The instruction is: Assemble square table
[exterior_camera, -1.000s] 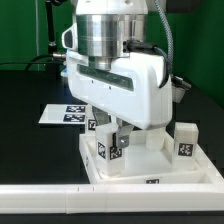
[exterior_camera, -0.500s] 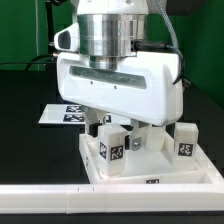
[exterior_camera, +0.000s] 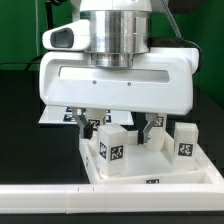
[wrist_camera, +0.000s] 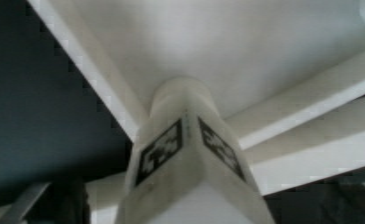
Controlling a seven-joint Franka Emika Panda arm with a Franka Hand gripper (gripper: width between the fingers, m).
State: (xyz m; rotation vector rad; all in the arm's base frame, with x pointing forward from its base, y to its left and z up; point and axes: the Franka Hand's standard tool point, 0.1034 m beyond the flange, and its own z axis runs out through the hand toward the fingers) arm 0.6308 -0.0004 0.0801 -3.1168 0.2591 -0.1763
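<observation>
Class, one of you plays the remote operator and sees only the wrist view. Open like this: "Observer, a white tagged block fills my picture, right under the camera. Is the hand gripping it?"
Observer: No. In the exterior view the hand is open, with a finger on each side of that upright leg and clear of it.
Operator: Is mine the only leg on the tabletop?
Observer: No. A second leg stands upright near the corner of the tabletop on the exterior view's right.
</observation>
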